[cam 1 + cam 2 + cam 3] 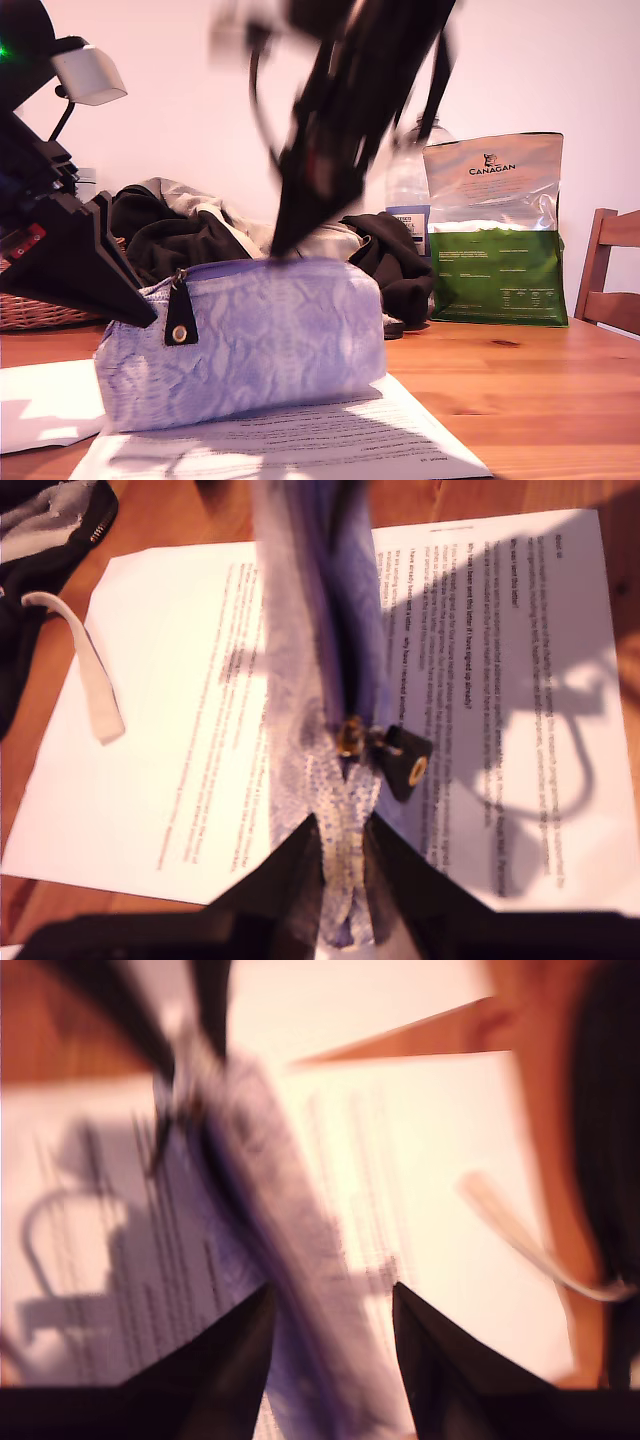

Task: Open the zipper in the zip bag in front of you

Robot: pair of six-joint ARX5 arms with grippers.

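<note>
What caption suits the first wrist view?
My first gripper pinches the zip bag beside its zipper.

Plain pale wall (170,110) behind. Wooden table (520,390), warm orange-brown, sunlit patches near front. Wooden chair (612,270) at exterior view's right edge. Wicker basket (40,312) at exterior view's left. Dark clothes heap (185,235) against wall. White wrist camera on my arm, upper left of exterior view.
</note>
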